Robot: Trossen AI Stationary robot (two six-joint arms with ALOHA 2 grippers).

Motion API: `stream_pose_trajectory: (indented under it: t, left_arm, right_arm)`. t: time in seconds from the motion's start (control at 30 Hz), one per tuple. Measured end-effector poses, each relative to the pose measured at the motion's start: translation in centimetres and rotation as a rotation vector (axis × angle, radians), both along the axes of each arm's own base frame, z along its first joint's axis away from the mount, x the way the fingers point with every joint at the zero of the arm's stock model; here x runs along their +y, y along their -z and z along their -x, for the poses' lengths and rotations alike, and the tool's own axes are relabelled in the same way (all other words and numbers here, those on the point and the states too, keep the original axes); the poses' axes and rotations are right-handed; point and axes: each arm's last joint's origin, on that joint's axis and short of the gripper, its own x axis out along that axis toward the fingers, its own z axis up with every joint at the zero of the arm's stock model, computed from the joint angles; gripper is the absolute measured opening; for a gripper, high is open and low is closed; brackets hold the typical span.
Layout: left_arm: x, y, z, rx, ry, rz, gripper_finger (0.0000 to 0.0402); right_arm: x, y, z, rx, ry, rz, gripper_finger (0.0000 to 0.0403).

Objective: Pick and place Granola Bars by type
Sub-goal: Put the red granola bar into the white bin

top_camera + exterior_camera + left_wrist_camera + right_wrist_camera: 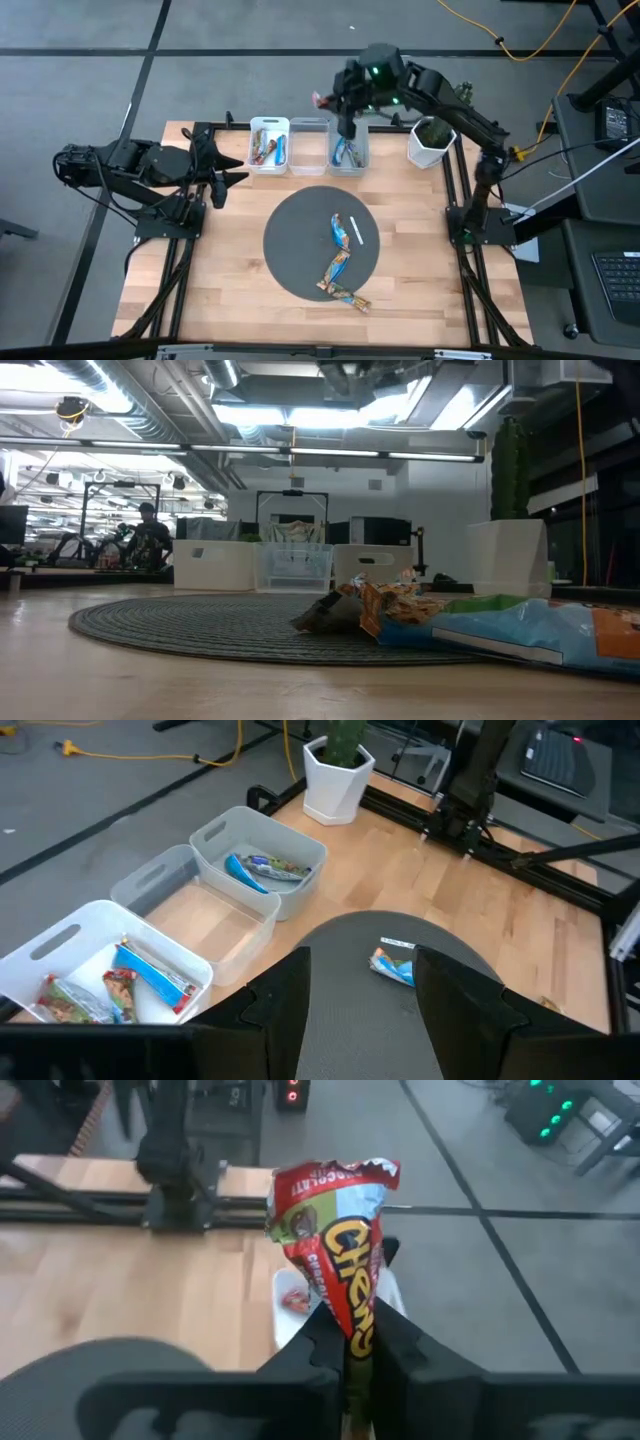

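My right gripper [355, 1345] is raised over the far edge of the table by the bins and is shut on a red-and-yellow granola bar [335, 1210], also visible from above as the red bar [322, 99]. My left gripper [362, 1020] waits open at the table's left side [228, 177], touching nothing. On the round dark mat [300, 215] lie a blue bar [341, 231], a thin white stick [355, 228] and orange-brown bars [337, 270]. The left white bin [268, 145] and the right bin [348, 150] hold bars; the middle clear bin [308, 140] shows only its floor. My right gripper pinches the red-and-yellow bar's narrow end [357, 1335] between its two fingers. The bar sticks out past the fingertips, roughly in line with them, its wider crimped end [335, 1175] farthest from the gripper. It is lifted clear of table and bins.
A white pot with a green plant [430, 140] stands at the far right corner. Black frame rails [455, 200] run along the table's sides. Bare wood [230, 280] lies around the mat toward the near edge.
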Motion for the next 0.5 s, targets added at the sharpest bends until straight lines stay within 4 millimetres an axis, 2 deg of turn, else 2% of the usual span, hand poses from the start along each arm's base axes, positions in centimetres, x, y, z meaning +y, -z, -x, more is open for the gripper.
stream_pose_trajectory:
  t: [0.1, 0.23, 0.37, 0.5]
  left_arm:
    - [0.0, 0.0, 0.0, -0.004, -0.015, -0.002, 0.0169]
    - [0.0, 0.0, 0.0, -0.005, -0.018, -0.003, 0.0169]
    - [0.1, 0.0, 0.0, -0.005, -0.020, -0.002, 0.0169]
    - [0.1, 0.0, 0.0, -0.003, -0.024, -0.013, 0.0169]
  right_arm:
    - [-1.6, 0.8, -0.9, 0.028, 0.018, -0.024, 0.0035]
    - [-2.9, 3.8, -2.1, 0.130, 0.030, -0.067, 0.0040]
    - [-3.8, 8.3, -4.1, 0.241, 0.001, -0.078, 0.0021]
    - [-5.0, 12.6, -6.2, 0.272, -0.004, -0.083, 0.0022]
